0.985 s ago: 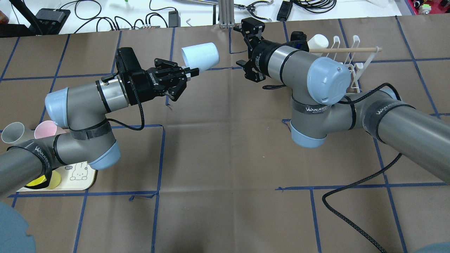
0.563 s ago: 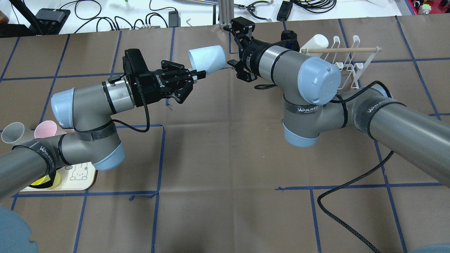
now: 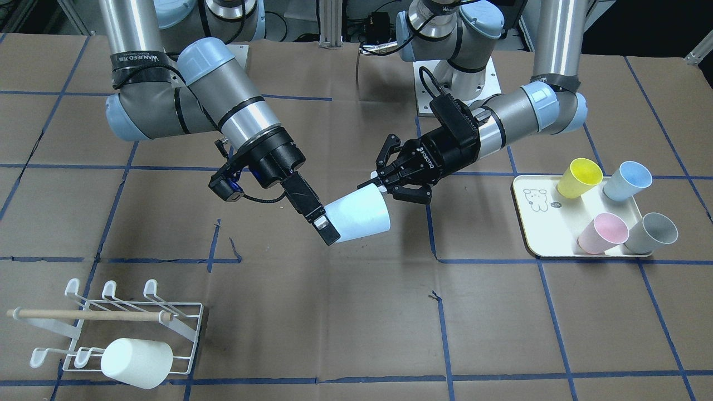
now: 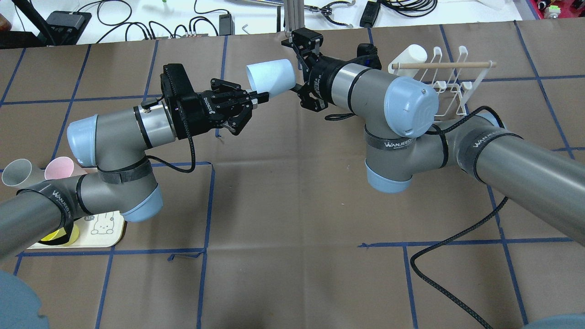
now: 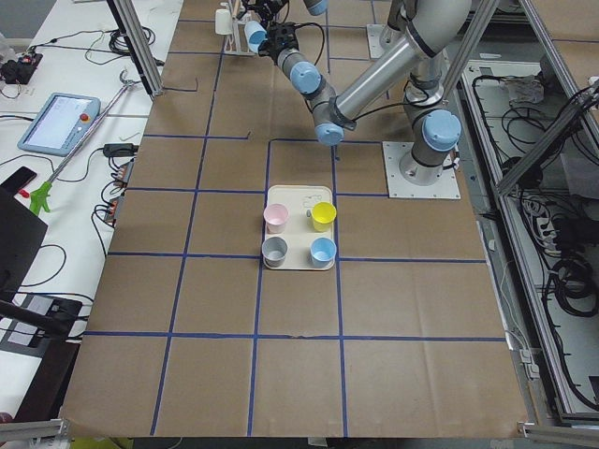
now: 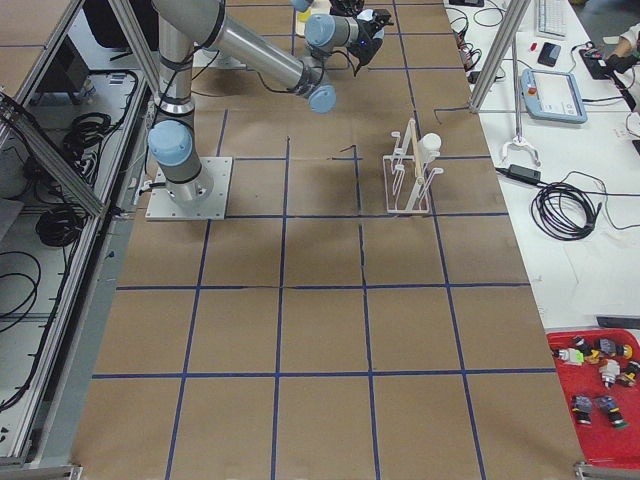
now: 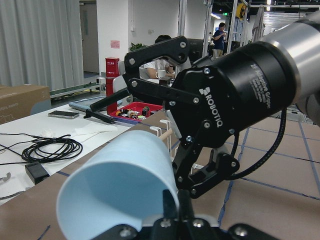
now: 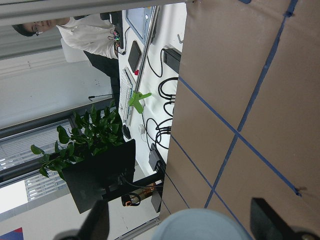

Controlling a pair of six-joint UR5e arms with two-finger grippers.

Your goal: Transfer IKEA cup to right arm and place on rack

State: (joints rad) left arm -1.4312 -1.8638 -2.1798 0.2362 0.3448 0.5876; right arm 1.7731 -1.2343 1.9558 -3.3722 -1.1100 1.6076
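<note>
The pale blue IKEA cup (image 4: 270, 76) hangs on its side in the air over the table's far middle. My left gripper (image 4: 260, 96) is shut on its rim; it also shows in the front view (image 3: 380, 186). The right arm (image 4: 365, 89) reaches in from the right. Its gripper (image 4: 296, 67) is open, with the jaws on either side of the cup's base (image 8: 200, 226) and a gap on each side. One finger (image 3: 317, 218) lies along the cup (image 3: 357, 220). The white wire rack (image 4: 450, 84) with its wooden dowel stands at the far right.
A white cup (image 3: 136, 362) sits on the rack (image 3: 167, 312). The cream tray (image 3: 557, 236) holds yellow (image 3: 579, 177), blue (image 3: 626, 181), pink (image 3: 601, 231) and grey (image 3: 650, 233) cups. A black cable (image 4: 457, 242) trails from the right arm.
My left arm has held the cup almost still. The right gripper has moved left to the cup, and its open jaws now straddle the base.
</note>
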